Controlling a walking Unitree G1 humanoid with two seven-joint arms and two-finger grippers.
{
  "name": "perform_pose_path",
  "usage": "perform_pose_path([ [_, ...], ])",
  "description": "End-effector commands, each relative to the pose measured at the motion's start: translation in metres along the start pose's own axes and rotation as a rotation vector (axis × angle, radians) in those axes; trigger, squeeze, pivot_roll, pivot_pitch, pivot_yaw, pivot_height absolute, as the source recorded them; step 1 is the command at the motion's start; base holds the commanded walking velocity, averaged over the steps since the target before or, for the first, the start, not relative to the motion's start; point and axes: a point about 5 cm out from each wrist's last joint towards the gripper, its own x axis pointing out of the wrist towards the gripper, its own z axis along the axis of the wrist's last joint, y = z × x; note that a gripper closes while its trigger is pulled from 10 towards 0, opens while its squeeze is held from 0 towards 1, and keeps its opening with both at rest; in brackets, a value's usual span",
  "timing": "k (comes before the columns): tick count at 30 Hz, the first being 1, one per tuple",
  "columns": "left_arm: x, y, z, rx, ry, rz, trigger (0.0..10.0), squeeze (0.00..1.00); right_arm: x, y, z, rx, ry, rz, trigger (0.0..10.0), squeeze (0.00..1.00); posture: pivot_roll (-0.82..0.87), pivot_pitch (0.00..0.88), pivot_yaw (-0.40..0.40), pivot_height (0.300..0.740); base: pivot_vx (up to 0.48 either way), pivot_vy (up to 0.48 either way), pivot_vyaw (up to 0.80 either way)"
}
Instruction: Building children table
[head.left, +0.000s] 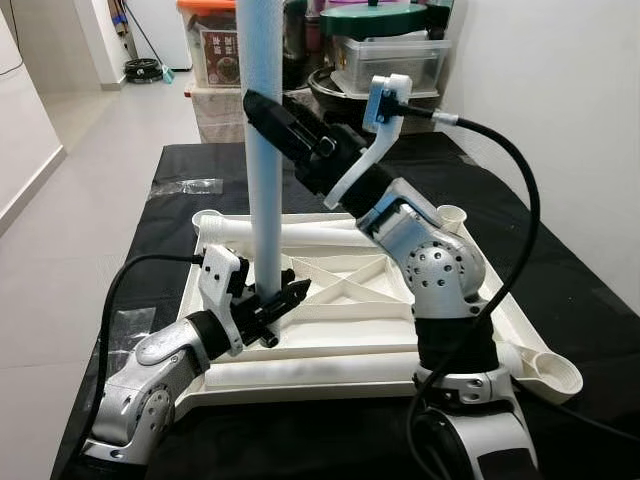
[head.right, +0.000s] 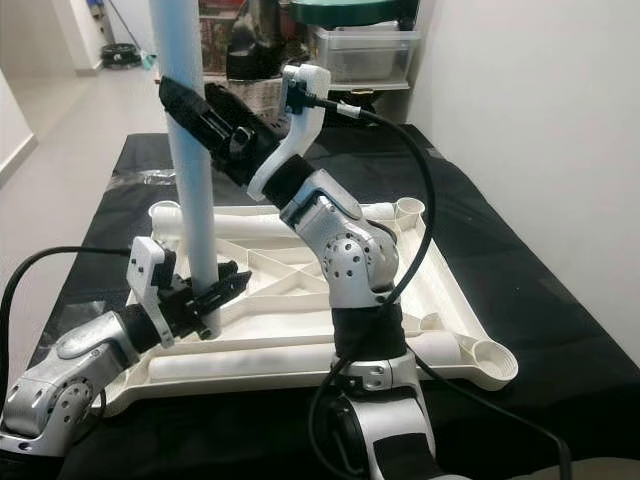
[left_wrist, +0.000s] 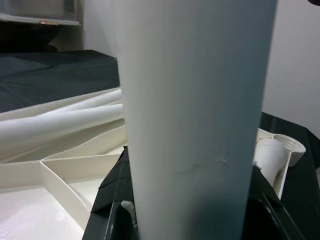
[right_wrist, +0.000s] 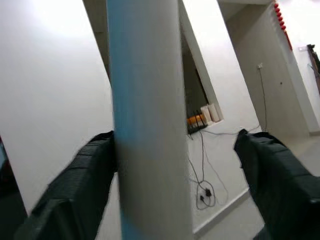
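Black cloth (head.left: 560, 330) covers our work surface, set against a white wall on our right, with pale floor running off to our left.

Item one: white plastic tabletop (head.left: 330, 360), lying upside down on the cloth, ribbed underside facing up. Round leg sockets stand at its corners; the near right socket (head.left: 556, 372) and the far right socket (head.left: 452, 214) are open cups.

Item two: pale blue-white table leg (head.left: 262, 150), a long tube standing upright, its lower end down among the ribs toward the near left part of the tabletop.

Item three: loose white leg (head.left: 290, 233), lying flat along the far edge of the tabletop.

Item four: our left gripper (head.left: 278, 305), low at the foot of the upright leg, black fingers closed around the tube from either side. Our left wrist view has the tube directly between the fingers.

Item five: our right gripper (head.left: 262, 110), raised and reaching across to the tube's upper part. One finger (right_wrist: 85, 175) touches the tube; the other finger (right_wrist: 275, 175) stands well apart from it, so the jaws are spread and not clamped.

Item six: stacked storage boxes beyond the table, among them an orange-lidded container (head.left: 208, 40) and a clear tub (head.left: 390, 62) under a green lid (head.left: 375, 16).

Item seven: clear plastic wrap (head.left: 188, 185), on the cloth's far left.
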Motion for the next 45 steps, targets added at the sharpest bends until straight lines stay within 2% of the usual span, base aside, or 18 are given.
perform_pose_path([
  [1, 0.002, -0.002, 0.013, 0.035, -0.039, -0.017, 10.0, 0.0, -0.007, -0.004, -0.004, -0.036, 0.043, -0.001, 10.0, 1.0, 0.01, 0.0, -0.02, 0.74, 0.0, 0.0, 0.0],
  [2, 0.002, -0.002, 0.015, 0.039, -0.044, -0.019, 10.0, 0.0, -0.011, -0.009, -0.004, -0.071, 0.071, -0.003, 10.0, 1.0, 0.01, 0.0, -0.02, 0.74, 0.0, 0.0, 0.0],
  [4, -0.004, 0.001, 0.02, 0.09, -0.005, -0.036, 10.0, 0.0, -0.028, -0.03, 0.007, -0.308, 0.157, -0.059, 10.0, 1.0, 0.02, 0.0, -0.023, 0.74, 0.0, 0.0, 0.0],
  [7, -0.007, 0.003, 0.021, 0.114, 0.02, -0.043, 10.0, 0.0, -0.034, -0.037, 0.013, -0.398, 0.188, -0.082, 10.0, 1.0, 0.02, 0.0, -0.023, 0.74, 0.0, 0.0, 0.0],
  [9, -0.018, 0.018, 0.018, 0.214, 0.159, -0.023, 10.0, 0.0, -0.048, -0.052, 0.033, -0.736, 0.271, -0.108, 10.0, 1.0, 0.01, 0.0, -0.017, 0.74, 0.0, 0.0, 0.0],
  [10, -0.018, 0.018, 0.018, 0.214, 0.159, -0.023, 10.0, 0.0, -0.048, -0.052, 0.033, -0.736, 0.271, -0.108, 10.0, 1.0, 0.01, 0.0, -0.017, 0.74, 0.0, 0.0, 0.0],
  [11, -0.028, 0.04, 0.031, 0.283, 0.234, 0.043, 10.0, 0.0, -0.062, -0.064, 0.049, -0.95, 0.354, -0.128, 10.0, 1.0, 0.0, 0.0, -0.008, 0.74, 0.0, 0.0, 0.0],
  [12, -0.03, 0.046, 0.039, 0.295, 0.238, 0.06, 10.0, 0.0, -0.067, -0.068, 0.053, -1.007, 0.382, -0.134, 10.0, 1.0, 0.0, 0.0, -0.008, 0.74, 0.0, 0.0, 0.0],
  [16, -0.029, 0.059, 0.061, 0.271, 0.229, 0.133, 10.0, 0.0, -0.077, -0.073, 0.055, -1.137, 0.427, -0.151, 10.0, 1.0, 0.0, 0.0, -0.006, 0.74, 0.0, 0.0, 0.0],
  [19, -0.021, 0.055, 0.081, 0.071, 0.156, 0.118, 10.0, 0.0, -0.083, -0.075, 0.051, -1.465, 0.493, -0.117, 10.0, 1.0, 0.0, 0.0, -0.002, 0.74, 0.0, 0.0, 0.0],
  [25, -0.016, 0.057, 0.075, 0.056, 0.221, 0.16, 10.0, 0.0, -0.084, -0.072, 0.067, -1.765, 0.383, -0.168, 10.0, 1.0, -0.01, 0.0, 0.01, 0.74, 0.0, 0.0, 0.0],
  [27, -0.017, 0.059, 0.071, 0.05, 0.243, 0.166, 10.0, 0.0, -0.083, -0.071, 0.071, -1.818, 0.354, -0.171, 10.0, 1.0, -0.01, 0.0, 0.01, 0.74, 0.0, 0.0, 0.0],
  [28, -0.019, 0.059, 0.057, 0.046, 0.318, 0.157, 10.0, 0.0, -0.08, -0.068, 0.076, -1.87, 0.335, -0.163, 10.0, 0.62, -0.02, 0.0, 0.018, 0.74, 0.0, 0.0, 0.0],
  [29, -0.021, 0.059, 0.042, 0.061, 0.422, 0.137, 10.0, 0.0, -0.076, -0.065, 0.076, -1.919, 0.332, -0.131, 10.0, 0.0, -0.02, 0.0, 0.02, 0.74, 0.0, 0.0, 0.0],
  [31, -0.024, 0.057, 0.026, 0.08, 0.534, 0.114, 10.0, 0.0, -0.072, -0.063, 0.076, -1.958, 0.34, -0.094, 10.0, 0.0, -0.02, 0.0, 0.02, 0.74, 0.0, 0.0, 0.0],
  [40, -0.031, 0.058, 0.022, 0.227, 0.713, 0.009, 10.0, 0.0, -0.07, -0.069, 0.046, -1.923, 0.4, 0.053, 10.0, 0.0, -0.01, 0.0, 0.02, 0.74, 0.0, 0.0, 0.0],
  [42, -0.039, 0.069, 0.028, 0.358, 0.797, -0.016, 10.0, 0.0, -0.069, -0.069, 0.035, -1.928, 0.431, 0.147, 10.0, 0.0, -0.02, 0.0, 0.02, 0.74, 0.0, 0.0, 0.0],
  [45, -0.043, 0.075, 0.031, 0.441, 0.845, -0.036, 10.0, 0.0, -0.069, -0.069, 0.033, -1.934, 0.44, 0.175, 10.0, 0.0, -0.02, 0.0, 0.018, 0.74, 0.0, 0.0, 0.0],
])
